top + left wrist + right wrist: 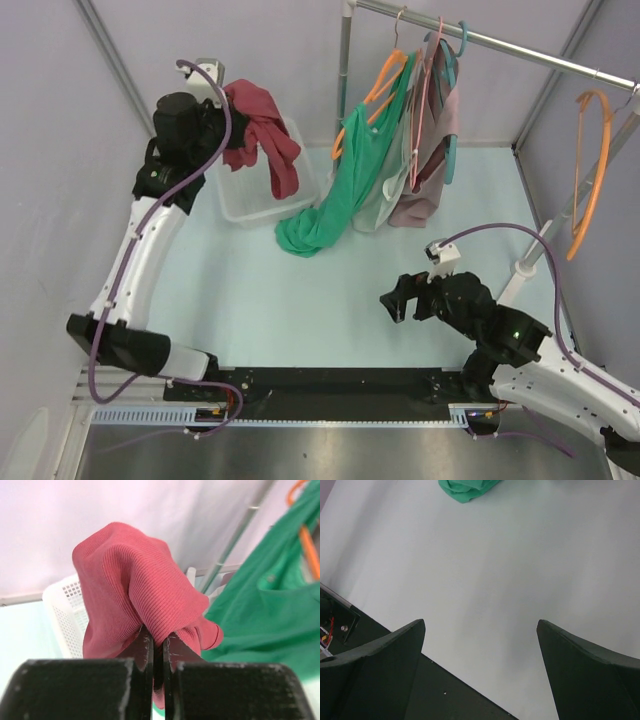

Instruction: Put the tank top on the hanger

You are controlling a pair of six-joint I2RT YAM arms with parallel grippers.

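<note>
**A:** Where is the tank top point(266, 132) sitting right now?

**B:** At the far left, bunched up and hanging over the white basket point(256, 205). The left gripper point(158, 642) is pinching a fold of it, with the jaws nearly together and ribbed fabric squeezed between them. From that pinch the cloth is drooping downward, so its long axis is running roughly vertically, with the lower end trailing toward the basket.

**A:** And the hanger point(590, 170)?

**B:** It is dangling at the far right by the side wall, well apart from the top, and the loaded rack with the green garment point(330, 210) is standing between the two. The hanger is showing nearly edge-on, as a narrow loop running top to bottom.

**A:** So which arm is closer to it?

**B:** The right gripper point(405, 297). It is hovering over bare table with its fingers spread wide and nothing between them. I judge it is better placed to reach the hanger while the left carries the top across.

**A:** Anything hard to read?

**B:** Plenty. The overhead view is hiding the left fingertips behind fabric. I cannot tell which part is pinched, whether strap, hem or body, and no armhole or neck opening is showing. The hanger's hook is running into the frame edge, and neither wrist camera is catching that hanger at all.
</note>
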